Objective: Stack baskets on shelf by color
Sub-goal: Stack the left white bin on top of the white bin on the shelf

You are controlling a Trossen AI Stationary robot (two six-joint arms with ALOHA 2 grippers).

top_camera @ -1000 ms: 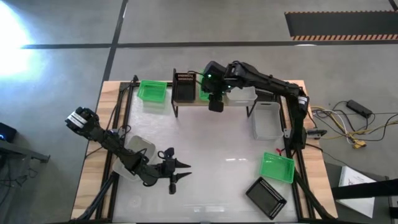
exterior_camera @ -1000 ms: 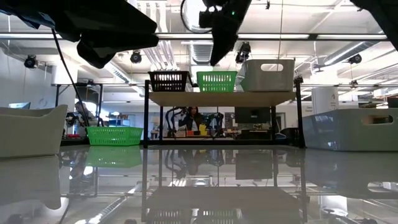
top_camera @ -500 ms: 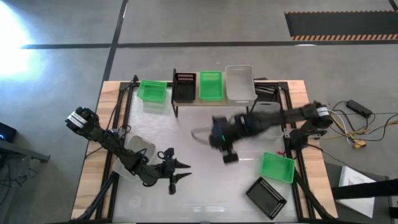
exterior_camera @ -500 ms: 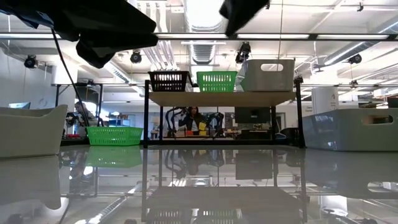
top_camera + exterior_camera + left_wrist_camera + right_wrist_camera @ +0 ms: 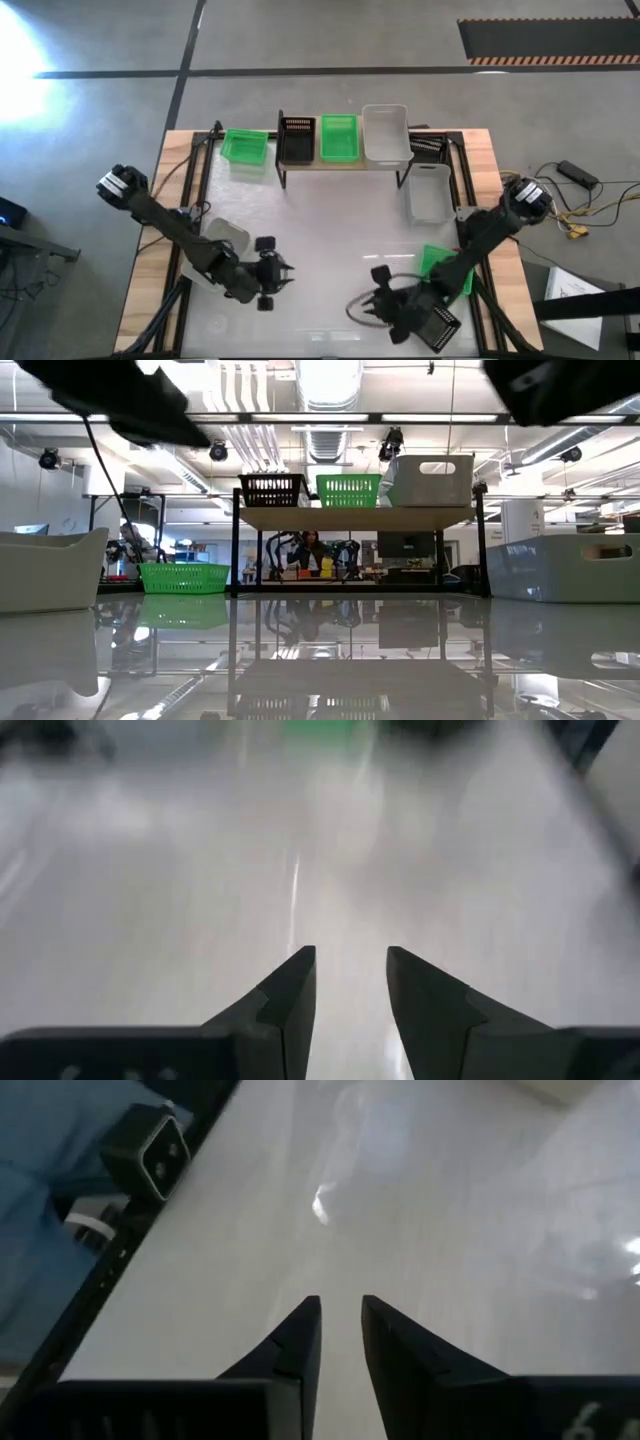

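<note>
On the shelf [image 5: 345, 166] stand a black basket [image 5: 297, 140], a green basket [image 5: 339, 138] and a white basket [image 5: 385, 133], side by side on their bases. Another green basket [image 5: 244, 147] sits on the table left of the shelf. A white one [image 5: 428, 192] sits to the shelf's right, and a white one [image 5: 225, 238] lies under my left arm. A green basket [image 5: 447, 268] and a black basket [image 5: 432, 318] lie at the near right. My left gripper [image 5: 285, 274] hovers open over bare table. My right gripper [image 5: 372, 305] is nearly closed, just left of the near black basket.
A small camera block [image 5: 150, 1150] stands at the table's near edge, close to my right gripper. Black frame rails run along the table's left and right sides. Bare glossy tabletop [image 5: 340, 230] lies between the shelf and both grippers.
My right arm has swung from above the green basket on the shelf toward the table's near edge. It has come down beside the near black basket. The green basket stays on the shelf. My left gripper has turned about its wrist and shifted slightly.
</note>
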